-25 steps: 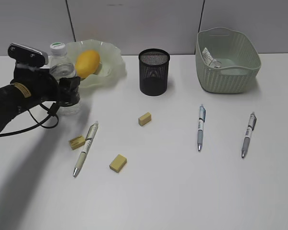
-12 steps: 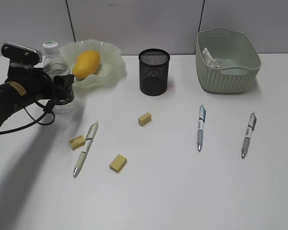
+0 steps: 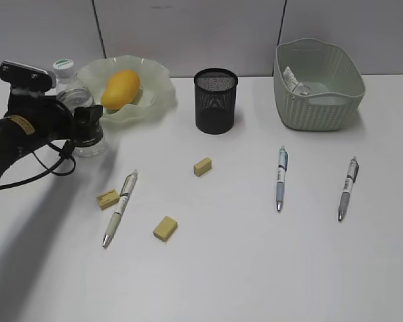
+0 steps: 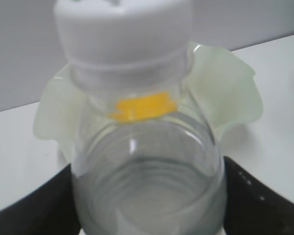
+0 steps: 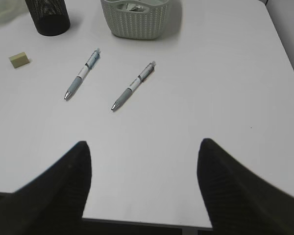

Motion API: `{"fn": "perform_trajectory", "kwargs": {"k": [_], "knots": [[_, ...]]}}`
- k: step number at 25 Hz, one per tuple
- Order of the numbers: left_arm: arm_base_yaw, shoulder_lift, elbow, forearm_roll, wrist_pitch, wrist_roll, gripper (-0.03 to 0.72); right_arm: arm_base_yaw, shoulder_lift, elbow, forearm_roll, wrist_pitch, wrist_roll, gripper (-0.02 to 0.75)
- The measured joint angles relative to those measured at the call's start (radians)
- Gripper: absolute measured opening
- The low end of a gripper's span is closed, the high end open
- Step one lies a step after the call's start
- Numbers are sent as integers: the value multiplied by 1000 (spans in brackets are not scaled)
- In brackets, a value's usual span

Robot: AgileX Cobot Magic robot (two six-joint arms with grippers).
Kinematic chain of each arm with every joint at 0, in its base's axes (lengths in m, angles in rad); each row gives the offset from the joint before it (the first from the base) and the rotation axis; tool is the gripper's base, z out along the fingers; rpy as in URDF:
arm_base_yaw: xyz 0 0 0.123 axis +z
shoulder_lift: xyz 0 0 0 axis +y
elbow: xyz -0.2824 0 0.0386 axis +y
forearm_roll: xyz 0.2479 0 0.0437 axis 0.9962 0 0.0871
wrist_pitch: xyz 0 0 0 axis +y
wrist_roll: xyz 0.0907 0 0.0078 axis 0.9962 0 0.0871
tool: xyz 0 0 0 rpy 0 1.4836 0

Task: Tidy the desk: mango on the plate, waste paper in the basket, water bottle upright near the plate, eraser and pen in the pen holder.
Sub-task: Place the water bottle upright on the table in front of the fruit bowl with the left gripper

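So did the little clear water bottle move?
Yes. The small clear plastic water bottle slid left and a bit toward the wall, away from the black mesh pen holder, ending beside the ruffled pale-green plate.

We see even, bright light on the white counter [image 3: 269, 268], with a soft shadow at lower left. The water bottle [image 4: 142, 147] looks blurred close up; elsewhere focus is sharp.

Left gripper [image 3: 87, 127] jaws straddle something; right gripper [image 5: 143, 186] gapes wide.
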Motion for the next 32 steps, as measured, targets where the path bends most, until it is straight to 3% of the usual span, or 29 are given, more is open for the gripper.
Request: {"fn": "perform_trajectory", "kwargs": {"k": [7, 16, 25, 32], "knots": [[0, 0, 74, -40, -106, 0, 586, 0, 0, 0, 0, 0, 0, 532], [0, 0, 78, -43, -119, 0, 617, 0, 0, 0, 1, 0, 0, 532], [0, 0, 90, -33, -150, 0, 561, 0, 0, 0, 1, 0, 0, 531], [0, 0, 95, -33, -119, -2, 671, 0, 0, 0, 1, 0, 0, 531]]}}
